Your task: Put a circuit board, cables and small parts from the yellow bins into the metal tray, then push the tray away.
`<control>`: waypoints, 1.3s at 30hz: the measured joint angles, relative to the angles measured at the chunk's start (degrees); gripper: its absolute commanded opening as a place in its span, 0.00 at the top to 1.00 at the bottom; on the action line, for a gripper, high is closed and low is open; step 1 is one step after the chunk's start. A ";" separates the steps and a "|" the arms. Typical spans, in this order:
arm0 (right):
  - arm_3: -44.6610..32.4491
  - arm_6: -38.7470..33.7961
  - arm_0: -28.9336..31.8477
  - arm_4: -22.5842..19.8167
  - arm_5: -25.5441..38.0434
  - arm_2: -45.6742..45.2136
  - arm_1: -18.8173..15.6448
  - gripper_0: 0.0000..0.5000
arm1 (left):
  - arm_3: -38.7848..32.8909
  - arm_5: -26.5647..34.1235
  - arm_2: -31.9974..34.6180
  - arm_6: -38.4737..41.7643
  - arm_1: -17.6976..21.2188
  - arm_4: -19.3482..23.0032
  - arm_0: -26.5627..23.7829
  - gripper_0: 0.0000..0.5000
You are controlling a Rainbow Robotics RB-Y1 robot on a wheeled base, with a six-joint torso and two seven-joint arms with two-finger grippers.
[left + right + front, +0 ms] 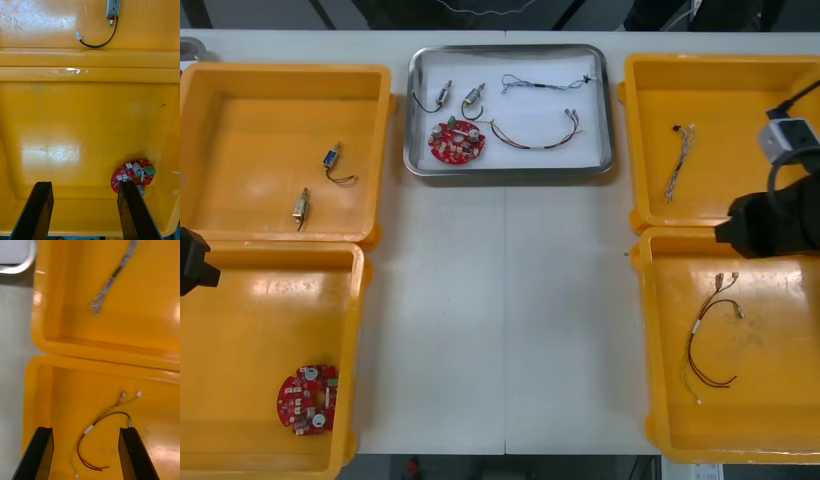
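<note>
**Left side of the frame.** The upper left yellow bin (pixel 250 130) held an upper small metal part (pixel 331 157) and a lower small metal part (pixel 301 206), apart from each other. The lower left yellow bin (pixel 240 330) held a spare circuit board (pixel 308 399) near its bottom edge. The left gripper (pixel 84 185) hung over this bin, fingers spread wide and empty. In the left wrist view the spare circuit board (pixel 133 175) lay just beside one finger.

**Top centre.** The metal tray (pixel 510 172) held a red circuit board (pixel 457 142), a left small part (pixel 444 96), a right small part (pixel 474 98), a blue and white cable (pixel 545 83) and a red and yellow cable (pixel 538 135). On that load, filling appeared complete, and the push was judged to be already done.

**Right side.** The upper right yellow bin (pixel 730 110) held a twisted cable (pixel 678 160). The lower right yellow bin (pixel 770 410) held a loose red and yellow cable (pixel 710 340). The right gripper (pixel 86 430) hovered over that bin, fingers wide and gripping nothing, with the loose red and yellow cable (pixel 101 427) lying on the bin floor between them.

**Procedure for the finished push.**
1. The pushing gripper needed to rise clear of its bin wall first.
2. The fingers were best brought together and set low against the middle of the tray's near rim.
3. The drive was best kept straight toward the top of the frame, since off-centre contact would probably swing the tray into a bin.
4. Slow travel was advisable, because the loose contents could slide on the tray floor.
</note>
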 measured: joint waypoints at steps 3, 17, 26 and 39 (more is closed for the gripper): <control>-0.14 0.00 3.13 -1.74 0.00 -4.94 -0.69 0.00 | 0.00 0.00 0.00 0.00 0.00 0.00 0.00 0.00; -1.55 0.00 11.27 -2.31 0.00 -10.88 -1.39 0.00 | 0.00 0.00 0.00 0.00 0.00 0.00 0.00 0.00; -1.58 0.00 11.91 -2.23 0.00 -10.85 -1.39 0.00 | 0.00 0.00 0.00 0.00 0.00 0.00 0.00 0.00; -1.58 0.00 11.94 -2.24 0.00 -10.74 -1.39 0.00 | 0.00 0.00 0.00 0.00 0.00 0.00 0.00 0.00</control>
